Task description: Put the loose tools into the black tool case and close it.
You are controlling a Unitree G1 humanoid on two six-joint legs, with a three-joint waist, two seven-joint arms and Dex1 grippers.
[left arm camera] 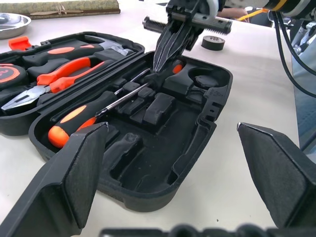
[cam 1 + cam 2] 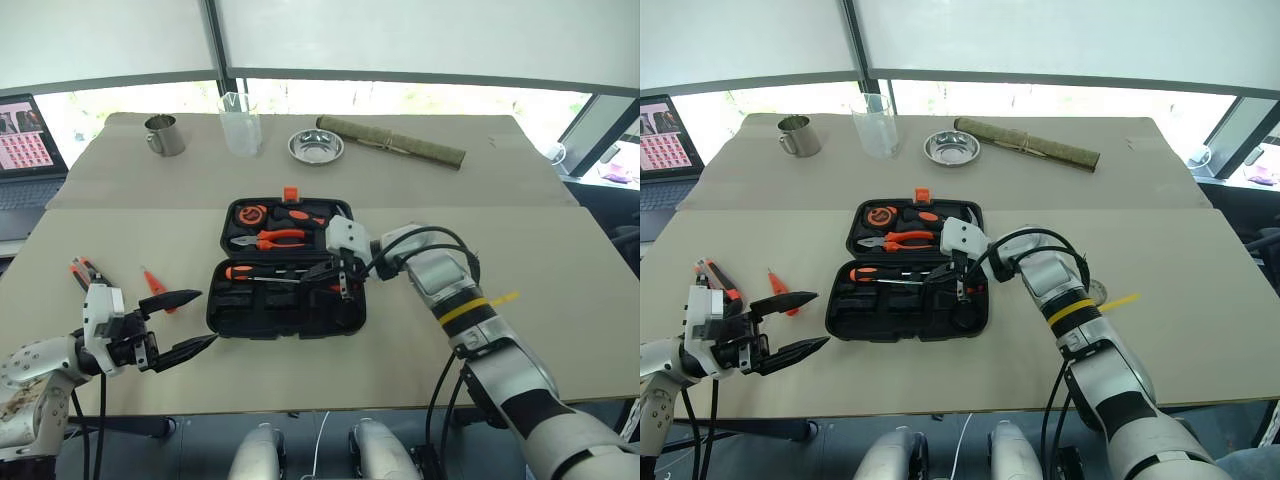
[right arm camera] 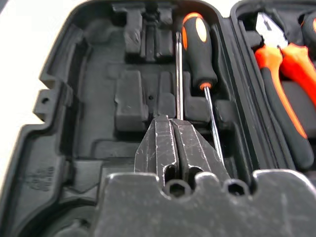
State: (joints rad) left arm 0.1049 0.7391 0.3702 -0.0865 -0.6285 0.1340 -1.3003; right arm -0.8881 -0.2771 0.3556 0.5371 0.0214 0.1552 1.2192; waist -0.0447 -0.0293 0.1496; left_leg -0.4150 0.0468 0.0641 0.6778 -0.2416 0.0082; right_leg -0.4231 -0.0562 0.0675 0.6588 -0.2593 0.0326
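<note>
The black tool case (image 2: pixel 282 318) lies open at the table's middle, its orange latch (image 2: pixel 291 193) at the far side. One orange-and-black screwdriver (image 2: pixel 245 272) rests in the near half. My right gripper (image 2: pixel 340 275) is shut and points down into that half, its tips right over the shaft of a second screwdriver (image 3: pixel 178 74); whether it touches is unclear. The orange tester screwdriver (image 2: pixel 155 283) and the utility knife (image 2: pixel 82 270) lie loose on the table to the left. The dark tape roll (image 1: pixel 213 42) sits right of the case. My left gripper (image 2: pixel 205 318) is open, empty, at the case's left front corner.
Orange-handled pliers (image 2: pixel 280 238), a tape measure (image 2: pixel 247 213) and a hammer (image 2: pixel 300 215) sit in the far half. Along the back stand a metal mug (image 2: pixel 165 135), a clear measuring cup (image 2: pixel 240 122), a steel bowl (image 2: pixel 316 146) and a rolled mat (image 2: pixel 390 140). A laptop (image 2: pixel 25 150) is far left.
</note>
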